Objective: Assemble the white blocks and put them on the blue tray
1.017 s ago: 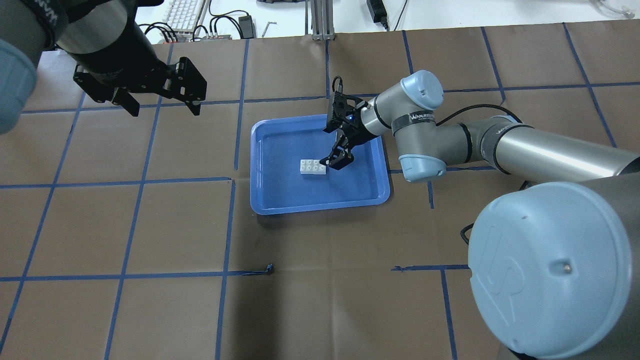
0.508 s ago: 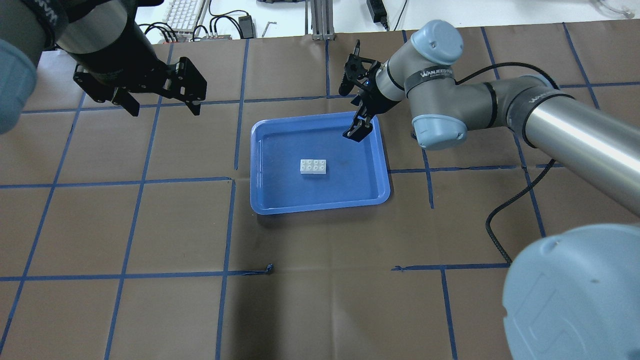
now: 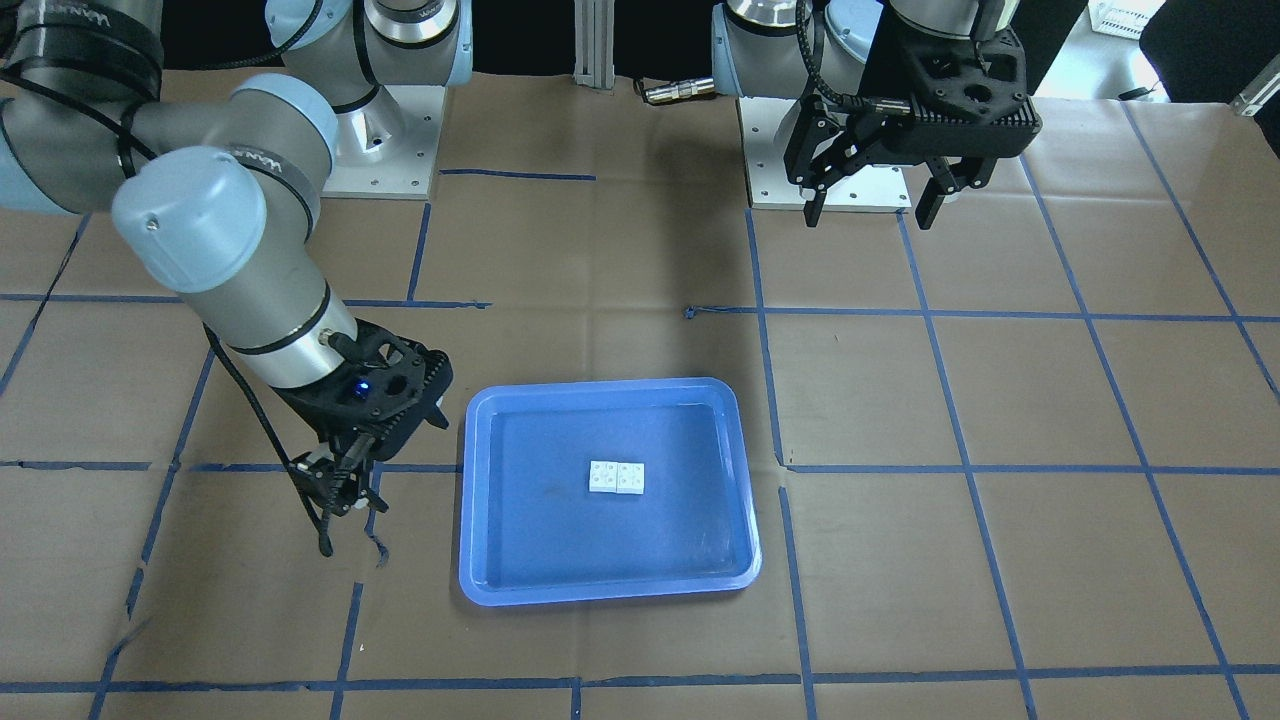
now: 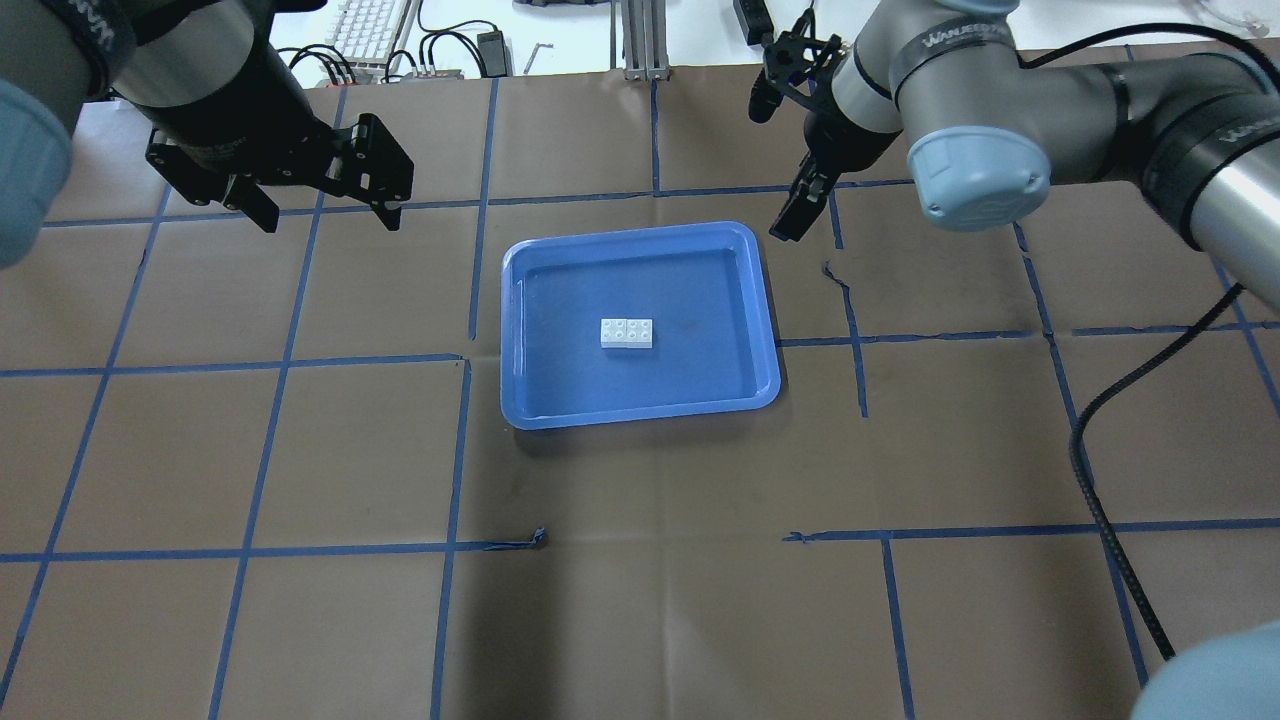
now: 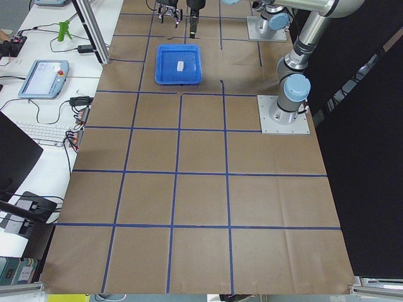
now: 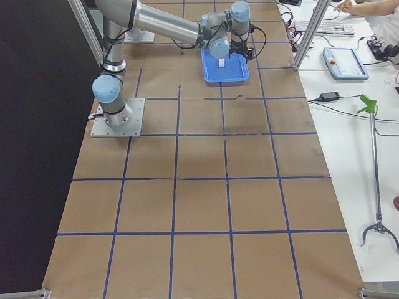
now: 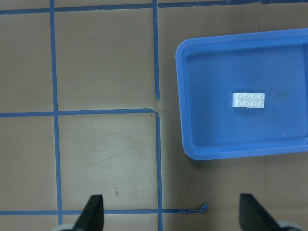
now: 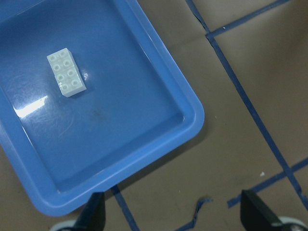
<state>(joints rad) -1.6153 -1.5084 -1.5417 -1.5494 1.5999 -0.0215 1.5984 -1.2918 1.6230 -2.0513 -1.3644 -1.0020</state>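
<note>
The two white blocks (image 4: 627, 333) sit joined side by side, studs up, near the middle of the blue tray (image 4: 700, 375). They also show in the front view (image 3: 617, 478), the left wrist view (image 7: 249, 100) and the right wrist view (image 8: 66, 72). My right gripper (image 4: 790, 218) is open and empty. It hangs over the brown table just outside the tray's far right corner (image 8: 192, 115). My left gripper (image 4: 330, 218) is open and empty, held high to the far left of the tray (image 7: 216, 139).
The table is brown paper with a blue tape grid. A keyboard (image 4: 370, 25) and cables lie beyond the far edge, beside an aluminium post (image 4: 645, 40). A black cable (image 4: 1090, 450) trails from my right arm. The arm bases (image 3: 850, 170) stand at the robot's side.
My right gripper has lifted off beside the blocks and moved out of the tray, to beyond its far right corner. The blocks and my left arm have not moved.
</note>
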